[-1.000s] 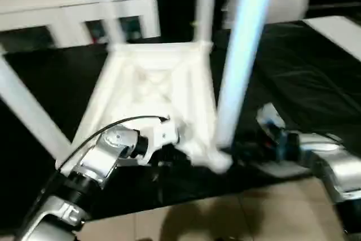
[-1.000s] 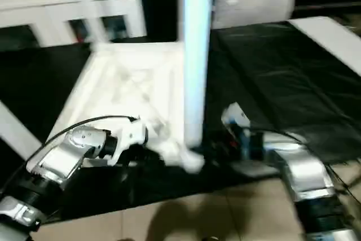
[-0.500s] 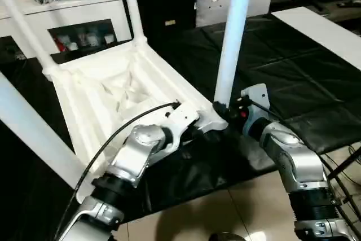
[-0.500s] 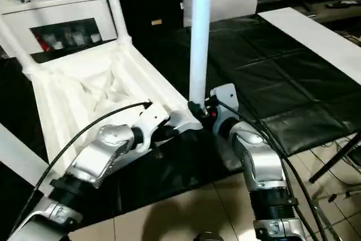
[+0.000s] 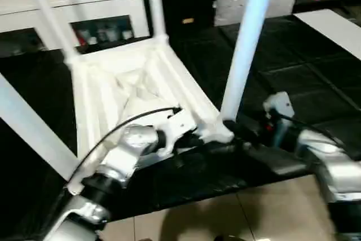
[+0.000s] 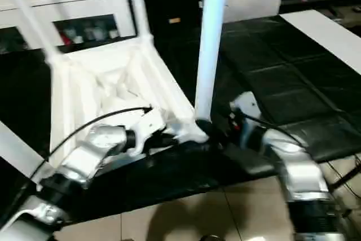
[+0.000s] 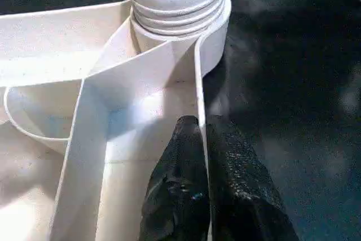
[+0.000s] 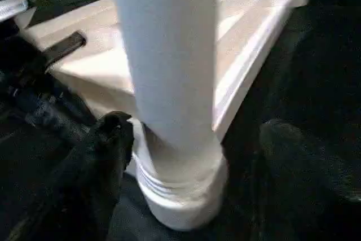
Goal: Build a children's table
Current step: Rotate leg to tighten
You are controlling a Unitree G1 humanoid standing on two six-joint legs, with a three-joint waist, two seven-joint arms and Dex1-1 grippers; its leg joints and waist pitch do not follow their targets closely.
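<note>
**Last leg seated at the near corner, rim pinched by the left jaws**

The left gripper (image 7: 202, 156) has its jaws pressed together on the thin side wall of the children's table (image 5: 121, 86), one finger inside the rim and one outside, just short of the near corner socket (image 7: 179, 23); the right gripper (image 8: 186, 156) has its jaws spread wide, one finger (image 8: 110, 139) on either side of the near leg (image 5: 243, 55) at its base without closing on it. The table lies upside down on the black counter (image 5: 316, 77), ribbed underside up; four legs stand in the corner sockets, the near one upright and ridged at its foot. A white cabinet (image 5: 84, 4) stands behind. In my judgement the leg-fitting step is at its end; the next move calls for checking that this leg is fully home, then freeing the rim and turning the table onto its legs.
</note>
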